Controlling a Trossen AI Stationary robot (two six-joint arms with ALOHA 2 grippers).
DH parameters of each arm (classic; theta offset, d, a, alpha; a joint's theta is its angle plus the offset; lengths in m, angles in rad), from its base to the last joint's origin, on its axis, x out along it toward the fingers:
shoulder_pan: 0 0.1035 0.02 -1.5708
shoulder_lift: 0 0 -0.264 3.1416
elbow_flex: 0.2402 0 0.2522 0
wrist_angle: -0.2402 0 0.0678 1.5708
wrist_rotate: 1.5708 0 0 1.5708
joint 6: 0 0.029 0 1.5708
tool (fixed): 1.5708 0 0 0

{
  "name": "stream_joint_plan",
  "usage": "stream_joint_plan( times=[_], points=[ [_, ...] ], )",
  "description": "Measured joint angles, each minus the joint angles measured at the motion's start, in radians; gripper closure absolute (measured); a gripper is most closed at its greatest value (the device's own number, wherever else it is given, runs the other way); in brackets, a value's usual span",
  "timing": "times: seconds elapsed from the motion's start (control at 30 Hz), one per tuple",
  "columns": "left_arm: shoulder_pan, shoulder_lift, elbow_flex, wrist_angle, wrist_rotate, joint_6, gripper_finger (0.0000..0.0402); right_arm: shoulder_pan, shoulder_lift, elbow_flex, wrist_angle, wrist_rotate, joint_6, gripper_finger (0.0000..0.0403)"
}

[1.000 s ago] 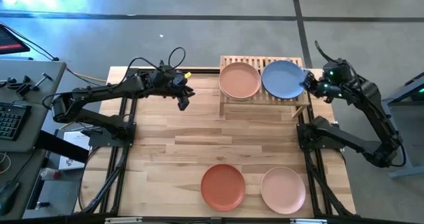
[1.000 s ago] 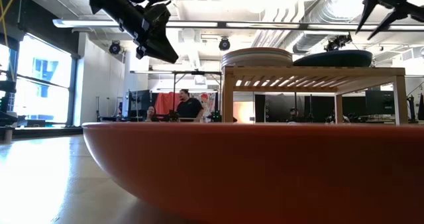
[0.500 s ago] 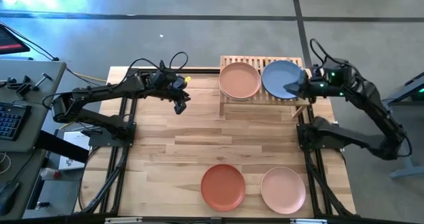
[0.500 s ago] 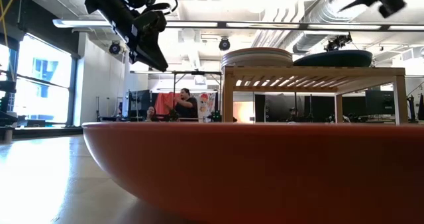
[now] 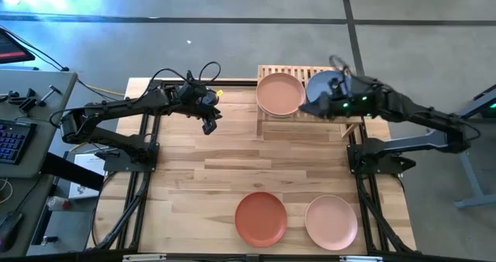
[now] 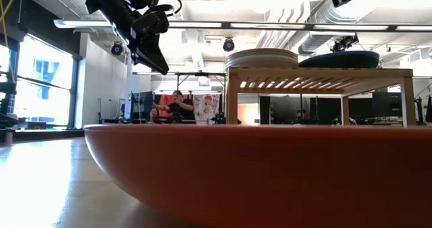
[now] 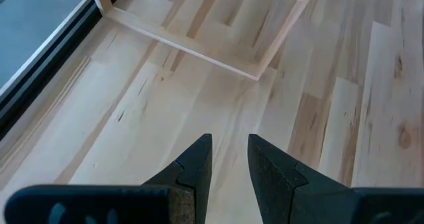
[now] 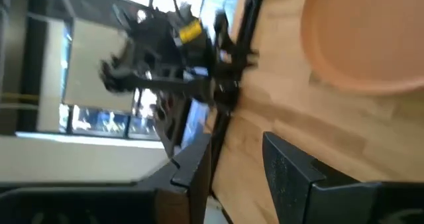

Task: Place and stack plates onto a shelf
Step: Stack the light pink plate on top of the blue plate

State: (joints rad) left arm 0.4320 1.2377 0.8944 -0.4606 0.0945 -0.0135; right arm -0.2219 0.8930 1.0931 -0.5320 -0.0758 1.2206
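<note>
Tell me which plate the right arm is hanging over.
The blue plate, on the right half of the shelf. The peach plate beside it and the terracotta plate and pink plate on the table have nothing above them.

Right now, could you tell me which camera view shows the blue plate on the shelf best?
The high view: the blue plate lies on the shelf beside a peach plate, partly covered by the right arm. The low view shows only its rim edge-on. Neither wrist view shows it.
</note>
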Motion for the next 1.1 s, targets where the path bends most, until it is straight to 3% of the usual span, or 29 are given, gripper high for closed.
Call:
stream_joint_plan(
  times=[0.43, 0.63, 1.1],
  points=[
    [0.0, 0.0, 0.0, 0.0, -0.013, 0.037, 0.0316, 0.31, 0.158, 0.0, -0.004, 0.028, 0.033, 0.0284],
    [0.0, 0.0, 0.0, 0.0, -0.013, -0.059, 0.0316, 0.416, 0.186, 0.0, -0.04, 0.041, 0.004, 0.0284],
    [-0.001, 0.0, 0.0, -0.018, -0.011, -0.315, 0.0316, 0.633, 0.211, 0.0, -0.319, 0.037, 0.008, 0.0284]
  ],
)
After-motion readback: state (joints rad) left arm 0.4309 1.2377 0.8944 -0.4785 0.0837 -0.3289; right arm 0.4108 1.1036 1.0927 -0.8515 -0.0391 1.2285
